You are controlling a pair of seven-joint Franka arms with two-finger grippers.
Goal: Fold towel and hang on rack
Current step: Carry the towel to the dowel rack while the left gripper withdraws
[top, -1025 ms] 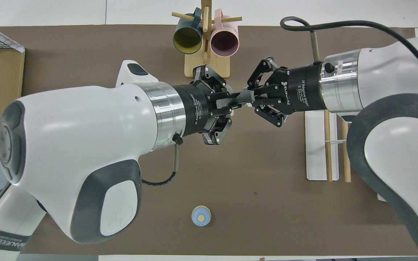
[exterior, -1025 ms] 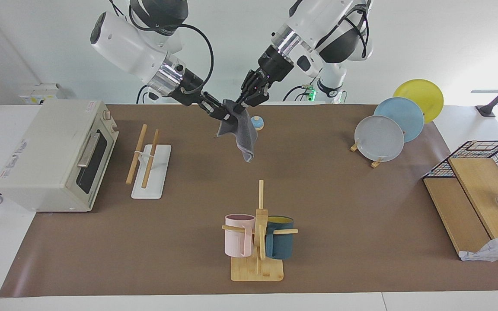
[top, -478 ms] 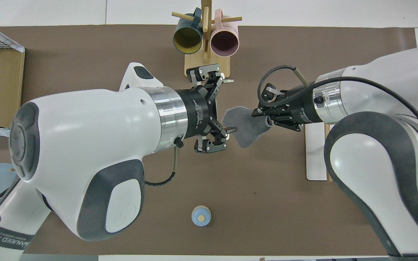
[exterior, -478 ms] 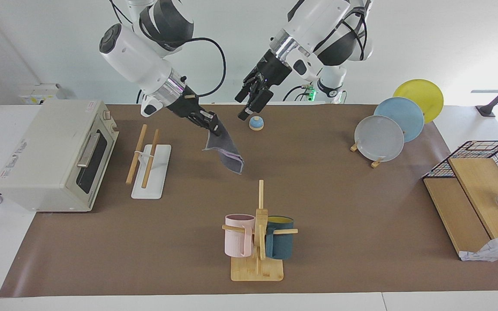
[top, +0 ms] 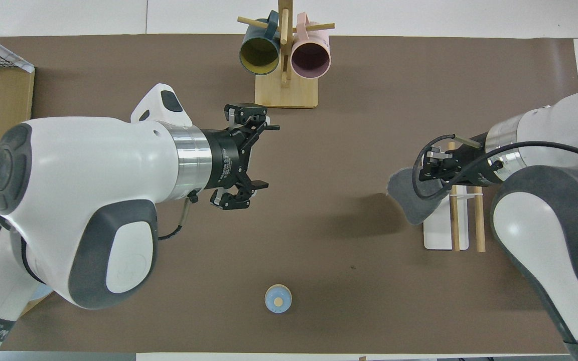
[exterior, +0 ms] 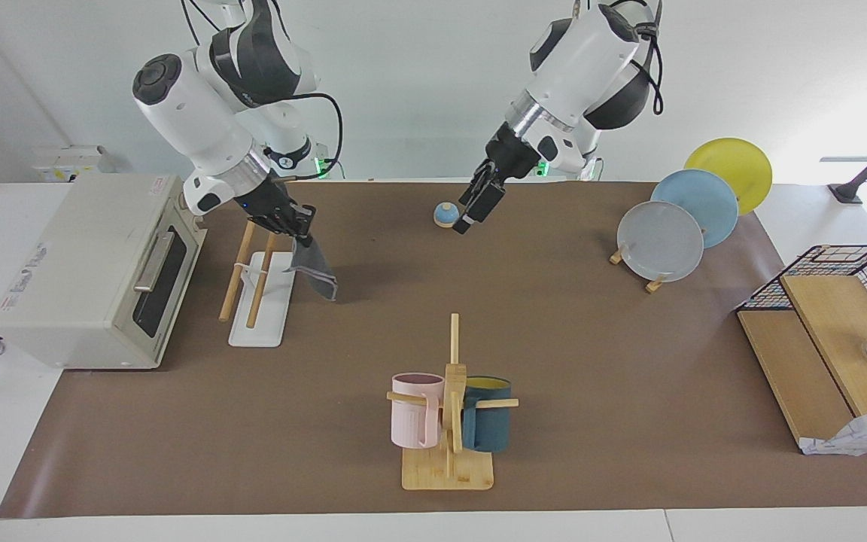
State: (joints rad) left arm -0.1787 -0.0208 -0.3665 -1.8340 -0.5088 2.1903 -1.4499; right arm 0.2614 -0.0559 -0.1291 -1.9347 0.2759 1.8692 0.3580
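The towel point(exterior: 318, 274) hangs with its dark grey face showing from my right gripper point(exterior: 299, 230), which is shut on its top edge. The towel hangs over the edge of the rack's white base point(exterior: 266, 305), beside the two wooden rods point(exterior: 240, 265), and does not rest on them. In the overhead view the towel point(top: 408, 196) hangs below the right gripper point(top: 428, 169) next to the rack point(top: 453, 226). My left gripper point(exterior: 471, 213) is open and empty over the table beside a small blue knob point(exterior: 445, 215); it also shows in the overhead view point(top: 269, 156).
A toaster oven point(exterior: 95, 271) stands beside the rack at the right arm's end. A mug tree point(exterior: 448, 406) with pink and teal mugs stands farther from the robots. A plate stand point(exterior: 674, 226) and a wire basket with wooden boards point(exterior: 825, 331) are at the left arm's end.
The left gripper let go of the towel, opened and drew back toward its own end. The right gripper carried the towel alone to the rack.
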